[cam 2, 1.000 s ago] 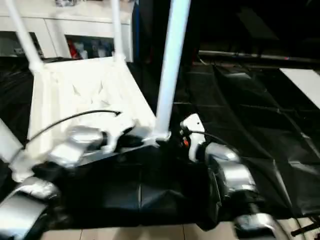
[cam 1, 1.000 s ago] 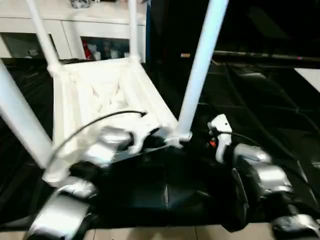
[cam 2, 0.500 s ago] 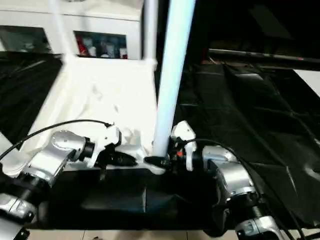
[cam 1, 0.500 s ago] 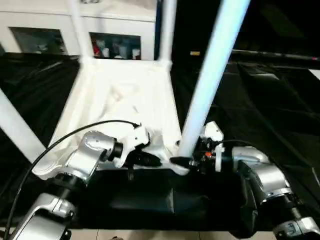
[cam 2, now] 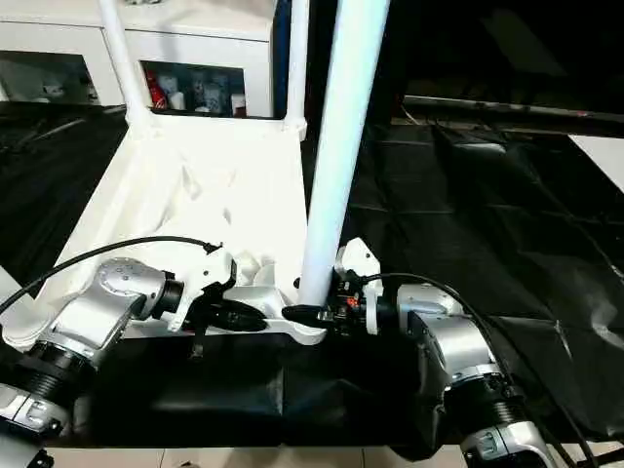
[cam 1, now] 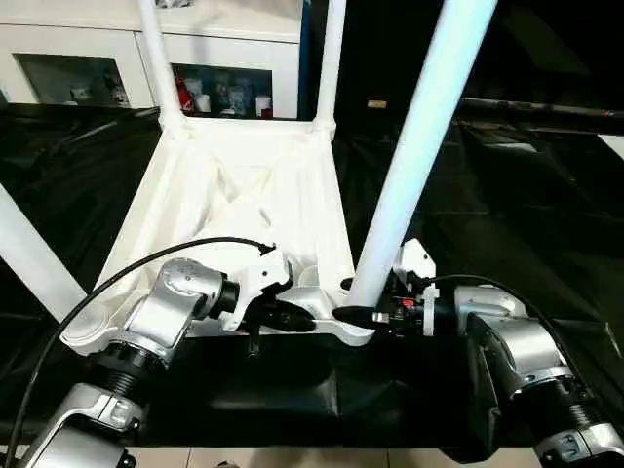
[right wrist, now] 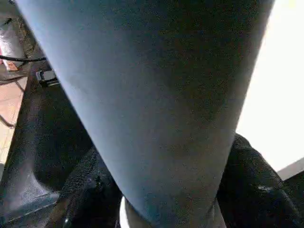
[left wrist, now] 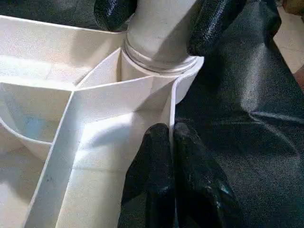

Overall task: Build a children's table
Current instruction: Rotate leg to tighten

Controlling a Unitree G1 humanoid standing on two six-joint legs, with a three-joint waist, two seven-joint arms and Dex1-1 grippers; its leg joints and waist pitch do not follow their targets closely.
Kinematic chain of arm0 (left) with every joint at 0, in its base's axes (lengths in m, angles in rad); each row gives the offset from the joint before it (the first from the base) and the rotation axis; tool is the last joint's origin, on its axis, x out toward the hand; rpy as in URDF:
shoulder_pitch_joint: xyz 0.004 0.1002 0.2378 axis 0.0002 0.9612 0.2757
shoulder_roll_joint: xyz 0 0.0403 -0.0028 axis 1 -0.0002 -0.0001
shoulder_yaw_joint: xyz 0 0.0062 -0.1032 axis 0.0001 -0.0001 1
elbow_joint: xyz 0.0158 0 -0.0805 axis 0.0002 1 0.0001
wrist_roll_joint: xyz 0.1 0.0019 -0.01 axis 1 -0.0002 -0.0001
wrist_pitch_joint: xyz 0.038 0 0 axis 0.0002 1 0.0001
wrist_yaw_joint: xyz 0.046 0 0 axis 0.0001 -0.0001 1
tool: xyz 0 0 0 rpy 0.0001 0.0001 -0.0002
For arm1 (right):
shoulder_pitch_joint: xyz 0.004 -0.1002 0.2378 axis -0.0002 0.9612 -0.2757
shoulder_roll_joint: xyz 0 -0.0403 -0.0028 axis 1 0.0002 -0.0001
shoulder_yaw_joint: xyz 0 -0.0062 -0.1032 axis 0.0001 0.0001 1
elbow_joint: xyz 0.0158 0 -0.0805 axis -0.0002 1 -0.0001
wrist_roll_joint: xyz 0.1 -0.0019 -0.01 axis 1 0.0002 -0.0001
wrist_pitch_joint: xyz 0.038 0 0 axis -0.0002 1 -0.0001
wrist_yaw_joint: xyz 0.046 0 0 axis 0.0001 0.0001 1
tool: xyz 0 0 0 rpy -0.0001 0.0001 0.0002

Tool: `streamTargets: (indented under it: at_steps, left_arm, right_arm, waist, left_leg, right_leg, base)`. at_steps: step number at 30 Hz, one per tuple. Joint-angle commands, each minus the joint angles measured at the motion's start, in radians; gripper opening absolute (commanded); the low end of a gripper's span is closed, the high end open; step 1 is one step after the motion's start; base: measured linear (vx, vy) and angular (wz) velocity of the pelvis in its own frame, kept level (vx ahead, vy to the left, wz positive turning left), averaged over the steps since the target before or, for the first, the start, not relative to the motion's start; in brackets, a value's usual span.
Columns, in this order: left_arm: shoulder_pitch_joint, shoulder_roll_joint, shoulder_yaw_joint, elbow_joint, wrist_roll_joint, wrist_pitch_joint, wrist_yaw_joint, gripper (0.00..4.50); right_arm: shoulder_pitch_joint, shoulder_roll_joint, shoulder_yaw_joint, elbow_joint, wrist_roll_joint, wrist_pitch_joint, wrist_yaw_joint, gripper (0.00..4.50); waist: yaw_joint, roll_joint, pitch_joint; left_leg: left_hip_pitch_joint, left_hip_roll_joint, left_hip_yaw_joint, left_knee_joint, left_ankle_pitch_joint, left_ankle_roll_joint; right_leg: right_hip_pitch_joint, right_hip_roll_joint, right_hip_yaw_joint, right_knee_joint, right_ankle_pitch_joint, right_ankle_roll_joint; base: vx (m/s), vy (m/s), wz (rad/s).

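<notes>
The children's table lies upside down on black cloth, its white ribbed tabletop (cam 1: 244, 195) facing up. Legs stand in the far-left (cam 1: 161, 58), far-right (cam 1: 331, 58) and near-left (cam 1: 34, 253) corners. The near-right leg (cam 1: 419, 146) rises from its socket (left wrist: 161, 61) at the front edge. My left gripper (cam 1: 297, 317) is shut on the tabletop's thin front rim (left wrist: 172, 135), just left of that socket. My right gripper (cam 1: 353, 298) reaches in from the right, one black finger (right wrist: 90, 190) on each side of the leg's base, pressed against it.
A white cabinet (cam 1: 78, 58) with glass doors stands behind the table. Wrinkled black cloth (cam 1: 507, 195) spreads to the right and over the near edge. Pale floor tiles (cam 1: 292, 456) show below. A black cable (cam 1: 146, 258) loops over my left forearm.
My right gripper has come in from the right of the near-right leg and its fingers have closed on the leg's base. The left gripper keeps its hold on the rim. The camera has shifted.
</notes>
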Motion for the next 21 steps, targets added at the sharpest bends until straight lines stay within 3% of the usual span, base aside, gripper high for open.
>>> streamTargets:
  at_steps: [1,6,7,8,9,10,12,13,17,21]
  left_arm:
    - [0.019,-0.024,-0.009,-0.027,-0.054,0.008,-0.019,0.0]
    - [0.003,-0.069,0.007,0.034,-0.025,-0.003,0.08,0.0]
    - [-0.001,-0.075,0.008,0.047,-0.016,-0.008,0.098,0.0]
    - [-0.033,-0.107,0.011,0.116,0.025,-0.033,0.199,0.0]
    - [-0.038,-0.112,0.012,0.127,0.032,-0.037,0.215,0.0]
    - [-0.081,-0.161,0.021,0.209,0.065,-0.053,0.337,0.0]
    - [-0.1,-0.182,0.026,0.239,0.073,-0.049,0.386,0.0]
    - [-0.118,-0.201,0.03,0.264,0.08,-0.041,0.425,0.0]
    - [-0.183,-0.264,0.045,0.355,0.1,-0.038,0.566,0.0]
    - [-0.228,-0.297,0.04,0.424,0.128,-0.067,0.627,0.0]
  right_arm:
    - [0.009,0.001,0.0,0.027,0.007,0.015,0.005,2.21]
    - [-0.018,0.061,-0.035,0.212,-0.048,-0.056,-0.159,2.11]
    - [-0.023,0.07,-0.04,0.24,-0.058,-0.07,-0.189,2.1]
    - [-0.037,0.102,-0.067,0.307,-0.08,-0.09,-0.323,2.09]
    - [-0.039,0.107,-0.071,0.318,-0.084,-0.093,-0.345,2.09]
    - [-0.039,0.149,-0.1,0.346,-0.101,-0.089,-0.499,2.06]
    - [-0.04,0.171,-0.113,0.344,-0.108,-0.087,-0.569,2.05]
    - [-0.042,0.198,-0.131,0.339,-0.105,-0.072,-0.632,2.0]
    - [-0.067,0.281,-0.157,0.329,-0.117,-0.046,-0.787,1.98]
    - [-0.085,0.334,-0.139,0.322,-0.134,-0.041,-0.835,1.98]
  waist:
    - [-0.001,-0.002,-0.05]
    - [-0.009,-0.004,-0.044]
    - [-0.014,-0.004,-0.038]
    - [-0.018,-0.005,-0.039]
    - [-0.023,-0.004,-0.036]
    - [-0.026,-0.004,-0.039]
    - [-0.03,-0.004,-0.037]
    - [-0.033,-0.004,-0.038]
    - [-0.039,0.0,-0.04]
    - [-0.039,0.001,-0.043]
  left_leg:
    - [0.008,0.027,-0.011,-0.056,-0.203,0.039]
    - [0.008,0.025,-0.012,-0.06,-0.256,0.024]
    - [0.013,0.023,-0.018,-0.063,-0.311,0.001]
    - [0.013,0.022,-0.018,-0.063,-0.319,-0.003]
    - [0.018,0.02,-0.02,-0.063,-0.341,-0.013]
    - [0.02,0.018,-0.023,-0.061,-0.351,-0.016]
    - [0.024,0.018,-0.024,-0.061,-0.36,-0.019]
    - [0.022,0.016,-0.028,-0.062,-0.376,-0.017]
    - [0.022,0.016,-0.03,-0.066,-0.408,-0.019]
    - [0.02,0.018,-0.033,-0.072,-0.419,-0.012]
  right_leg:
    - [0.048,-0.055,0.036,-0.062,-0.171,-0.208]
    - [0.044,-0.057,0.036,-0.072,-0.272,-0.193]
    - [0.04,-0.061,0.033,-0.086,-0.407,-0.158]
    - [0.039,-0.061,0.033,-0.089,-0.439,-0.145]
    - [0.031,-0.061,0.032,-0.098,-0.502,-0.123]
    - [0.032,-0.063,0.032,-0.103,-0.54,-0.103]
    - [0.025,-0.06,0.031,-0.108,-0.561,-0.088]
    - [0.027,-0.06,0.027,-0.112,-0.596,-0.068]
    - [0.019,-0.056,0.023,-0.116,-0.581,-0.064]
    - [0.026,-0.057,0.021,-0.117,-0.526,-0.074]
  base:
    - [0.0,0.0,0.0]
    - [0.0,0.0,0.0]
    - [0.0,0.0,0.0]
    - [-0.052,-0.001,-0.04]
    - [-0.052,-0.003,-0.02]
    - [-0.052,-0.003,-0.02]
    - [0.0,0.0,0.0]
    - [0.0,0.0,0.0]
    - [0.0,0.0,0.0]
    - [0.0,0.0,0.0]
